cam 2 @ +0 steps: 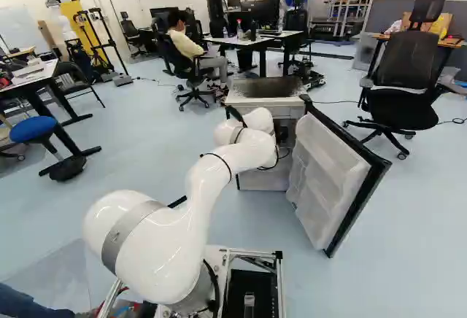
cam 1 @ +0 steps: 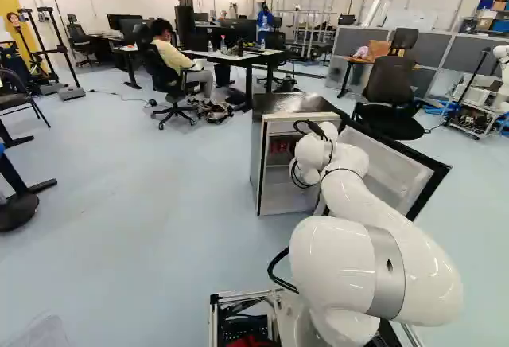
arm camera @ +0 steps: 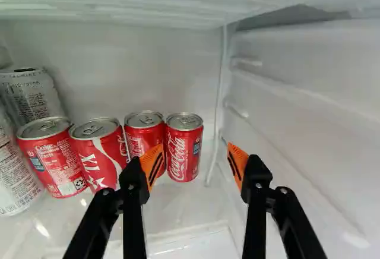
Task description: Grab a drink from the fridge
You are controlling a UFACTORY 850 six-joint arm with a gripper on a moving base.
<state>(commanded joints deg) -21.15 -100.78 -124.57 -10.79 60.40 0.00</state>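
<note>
we reach our arm (cam 2: 237,154) into the fridge (cam 1: 294,103), whose door (cam 2: 328,172) stands open. our gripper (arm camera: 196,163) is spread wide. four red cans (arm camera: 185,146) stand in a row inside, the end one nearest the side wall (arm camera: 297,104) and ahead of the gap between our fingers; pale cans (arm camera: 29,95) sit near the row's other end.
</note>
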